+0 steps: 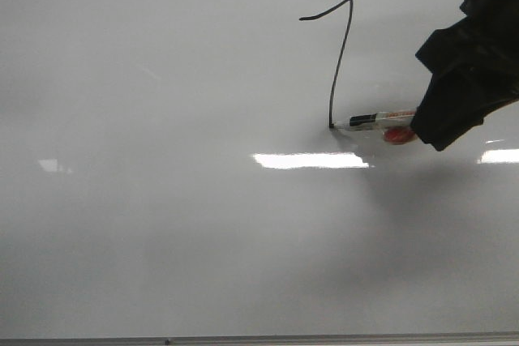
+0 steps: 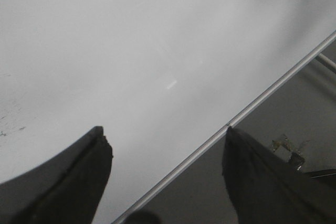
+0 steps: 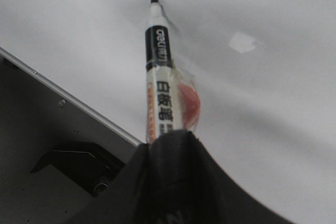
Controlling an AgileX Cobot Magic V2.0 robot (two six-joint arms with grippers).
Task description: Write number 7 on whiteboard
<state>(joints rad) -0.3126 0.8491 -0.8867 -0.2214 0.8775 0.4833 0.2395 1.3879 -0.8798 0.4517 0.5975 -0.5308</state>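
The whiteboard [image 1: 162,200] fills the front view, glossy grey-white. On it is the number 7 [image 1: 337,62], a thin black line with a short curved top bar and a long slanted downstroke. My right gripper [image 1: 426,123] is shut on a white marker [image 1: 375,120] with a black band. The marker tip touches the board at the lower end of the downstroke. In the right wrist view the marker [image 3: 159,82] sticks out from the shut gripper [image 3: 173,140], its tip on the line end. My left gripper [image 2: 165,148] is open and empty over the whiteboard's edge [image 2: 210,141].
A thin grey metal edge strip [image 1: 259,339] runs along the board's near side. Bright light reflections [image 1: 310,160] lie on the board below the marker. A dark surface [image 3: 37,156] lies beyond the board's edge in the right wrist view.
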